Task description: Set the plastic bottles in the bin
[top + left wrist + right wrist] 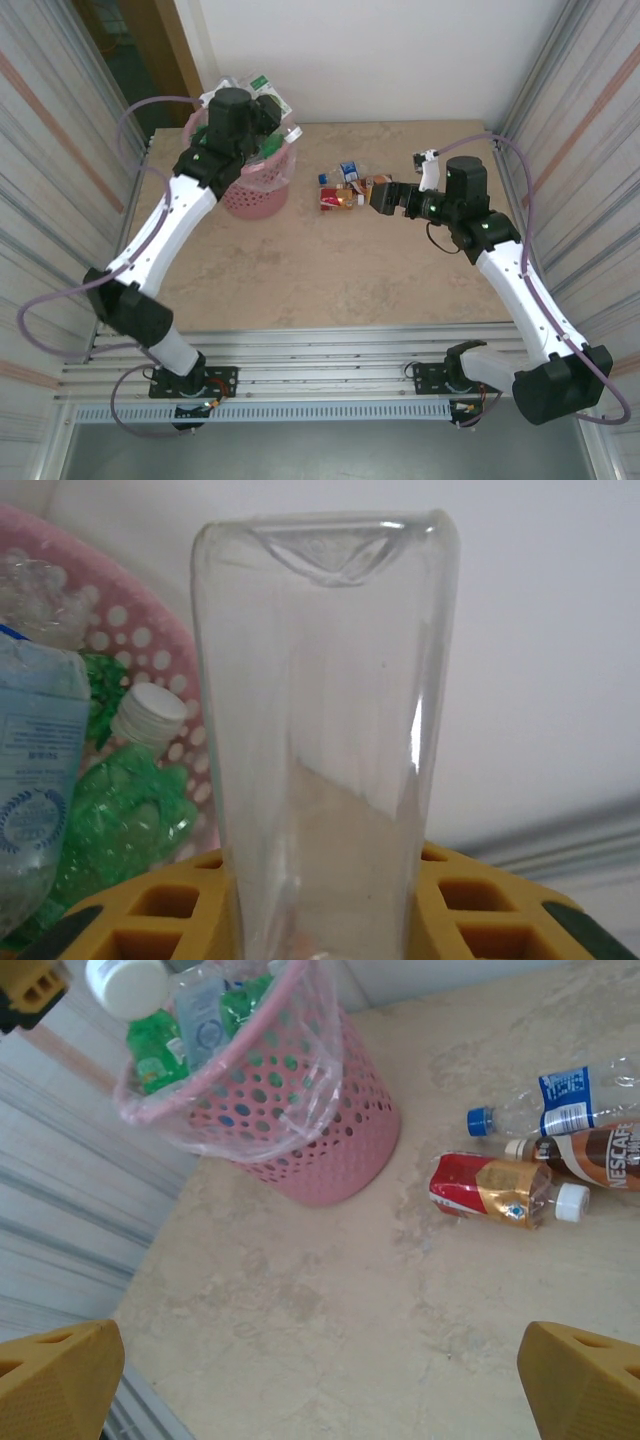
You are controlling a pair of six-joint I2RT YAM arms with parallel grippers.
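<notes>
Corrugated walls (50, 150) flank a beige table (330, 285); the full pink bin (262, 192) stands far left. Left wrist view: left gripper (325, 910) clamps a clear bottle (325, 710) above it. Right wrist view: right gripper (320, 1370) gapes; three loose bottles (495, 1190) lie nearby.

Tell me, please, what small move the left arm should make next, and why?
Probably open the left gripper: it is shut on a clear bottle and, in the top view, hangs above the bin, so letting go should drop it in.

Brown bottle (600, 1155) showing "NESCAF" in white on its label, blue label (565, 1103) on a clear bottle (515, 1115) carrying unreadable small print
</notes>
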